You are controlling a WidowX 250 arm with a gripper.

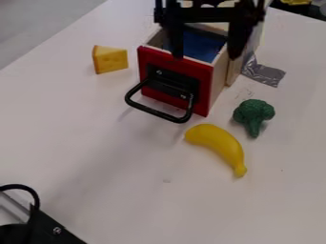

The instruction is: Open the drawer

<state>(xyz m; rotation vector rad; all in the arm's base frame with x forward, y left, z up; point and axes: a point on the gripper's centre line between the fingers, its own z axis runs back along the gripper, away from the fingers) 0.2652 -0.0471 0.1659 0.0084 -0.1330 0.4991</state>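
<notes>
Cheese (pixel 110 60), upper L, just beside drawer; drawer (pixel 202 86), upper ctr, part out, red front facing lower L, long axis running upper R to lower L, blue inside; handle (pixel 157 113), blk, on front; gripper (pixel 205 55) over drawer, jaws released, spread apart; banana (pixel 219 145), ctr, near front; broccoli (pixel 254 112), R of drawer; tape (pixel 266 74), R, on table (pixel 127 157)

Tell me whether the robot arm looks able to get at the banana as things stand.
Probably yes: the banana lies uncovered on the table, and the open pincer holds nothing. It hangs over the drawer, though, so it would likely need to pass over the red front first.
</notes>
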